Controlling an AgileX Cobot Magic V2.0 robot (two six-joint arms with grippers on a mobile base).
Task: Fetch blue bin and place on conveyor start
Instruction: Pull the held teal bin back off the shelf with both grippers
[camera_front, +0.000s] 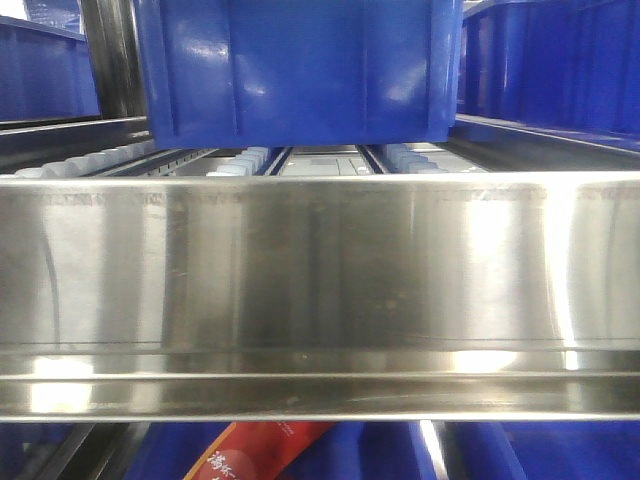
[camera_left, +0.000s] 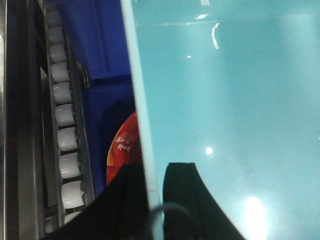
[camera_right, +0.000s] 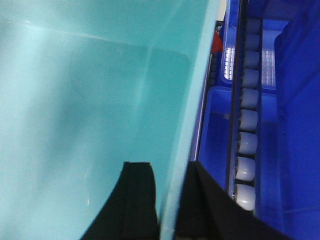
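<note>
Black fingers of the left gripper straddle one side wall of the blue bin, one pad outside and one inside. They look pinched onto the wall just below the rolled rim. Right gripper: same hold on the opposite wall, jaws closed against the plastic. The tub's inside shows nothing in it.

Just beside the bin on both sides: white rollers of the rack track, dark blue ribbed bins beyond them, and a red packet lower down.

Front view: a stainless-steel rail fills the foreground, with a dark ribbed bin on the roller lanes behind it. The pale tub does not show in this view, and the conveyor start is in no view.

Judgement: this is the fetch step, with a two-handed grasp made and the bin at the rack among the roller lanes. The next move calls for both arms drawing back together, level, to keep the walls from twisting and to clear the neighbouring bins and the rail. After that comes the carry to the belt.
</note>
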